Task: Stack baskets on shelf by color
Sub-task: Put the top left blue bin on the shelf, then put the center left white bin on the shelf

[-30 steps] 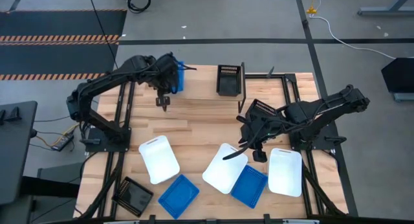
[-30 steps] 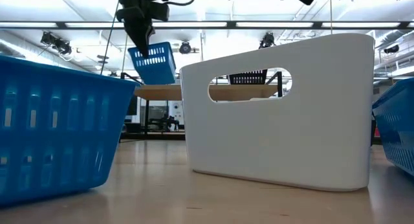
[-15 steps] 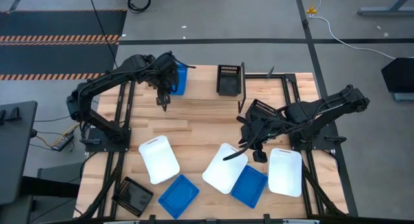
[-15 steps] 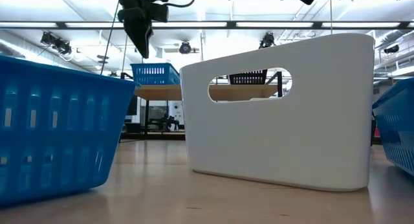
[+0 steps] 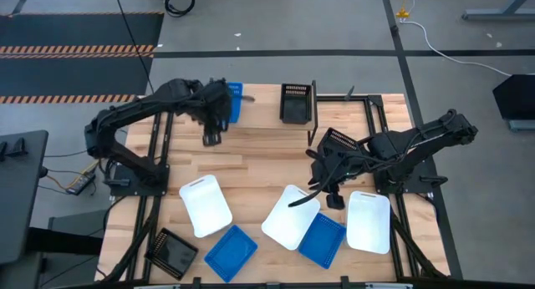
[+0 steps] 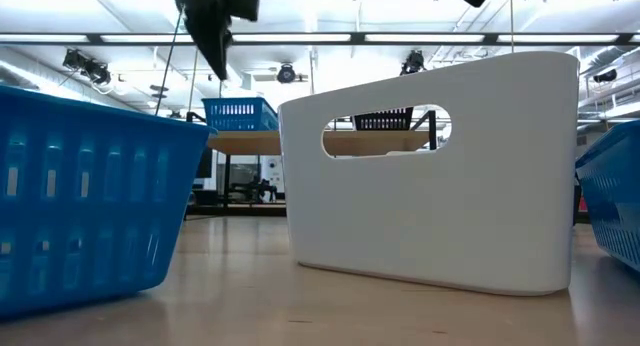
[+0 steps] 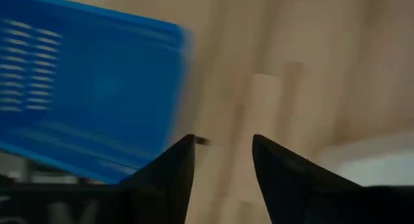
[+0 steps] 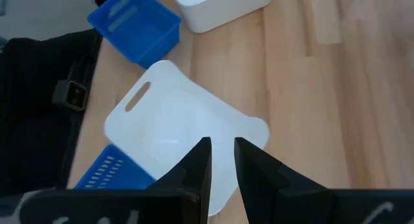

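Note:
A blue basket point(image 5: 232, 101) sits level on the left end of the shelf point(image 5: 261, 101), also seen in the low view point(image 6: 238, 114). A black basket point(image 5: 294, 103) stands on the shelf farther right. My left gripper point(image 5: 211, 139) hangs open just in front of the blue basket point(image 7: 90, 94), with nothing between its fingers point(image 7: 223, 166). My right gripper point(image 5: 305, 197) hovers above a white basket point(image 8: 187, 120) in the table's middle. Its fingers stand a narrow gap apart with nothing between them point(image 8: 222, 159).
On the near half of the table lie three white baskets point(image 5: 206, 205) point(image 5: 290, 215) point(image 5: 369, 222), two blue ones point(image 5: 231, 252) point(image 5: 323, 240) and a black one point(image 5: 171, 252). Another black basket point(image 5: 338, 141) lies by the right arm. Bare wood shows mid-table.
My left gripper has opened and let go of the blue basket. The basket hung tilted at the shelf and now rests level on it. The gripper has then drawn back a little from the shelf toward the table's near edge.

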You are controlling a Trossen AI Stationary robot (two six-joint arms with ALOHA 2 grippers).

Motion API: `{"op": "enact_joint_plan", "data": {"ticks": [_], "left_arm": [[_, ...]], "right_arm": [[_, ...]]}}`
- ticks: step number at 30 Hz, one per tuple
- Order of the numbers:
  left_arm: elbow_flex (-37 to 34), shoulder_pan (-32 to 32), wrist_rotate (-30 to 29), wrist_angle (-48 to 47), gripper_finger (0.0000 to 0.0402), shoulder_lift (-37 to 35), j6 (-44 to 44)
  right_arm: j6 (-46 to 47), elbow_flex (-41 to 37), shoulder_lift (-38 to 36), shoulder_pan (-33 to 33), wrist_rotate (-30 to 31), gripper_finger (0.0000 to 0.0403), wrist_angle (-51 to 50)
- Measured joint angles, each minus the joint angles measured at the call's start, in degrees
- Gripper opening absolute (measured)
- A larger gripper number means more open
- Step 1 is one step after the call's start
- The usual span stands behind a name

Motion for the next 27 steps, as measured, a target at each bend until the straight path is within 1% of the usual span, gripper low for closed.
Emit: {"op": "enact_joint_plan", "data": {"ticks": [4, 8, 15, 17, 20, 24, 27], "left_arm": [[0.0, -7.76, 1.06, -3.87, 0.0161, -0.02, -11.9], [-0.02, -17.87, 1.05, -7.16, 0.0164, 0.63, -22.79], [0.0, -35.56, 3.64, -6.61, 0.0167, 1.85, -44.16], [0.0, -39.94, 3.65, -6.29, 0.0168, 2.76, -49.7], [0.0, -45.6, 2.13, -5.93, 0.0173, 4.35, -57.32], [0.0, -51.18, 1.87, -3.79, 0.0185, 8.23, -63.49], [0.0, -54.16, 2.59, -1.92, 0.0194, 11.48, -66.41]], "right_arm": [[-0.2, 0.0, 0.0, -0.64, 3.47, 0.0075, 0.0], [-1.05, 0.0, 0.0, -1.38, 6.32, 0.0075, -0.04], [-2.1, 0.0, -0.02, -1.44, 6.93, 0.0075, -0.15], [-2.18, 0.0, -0.02, -1.44, 7.04, 0.0075, -0.13], [-3.09, 0.0, -0.02, -1.42, 7.23, 0.0075, -0.12], [-3.16, 0.0, -0.04, -1.42, 7.44, 0.0075, 0.05], [-2.76, 0.0, -0.04, -1.44, 7.76, 0.0075, 0.07]]}}
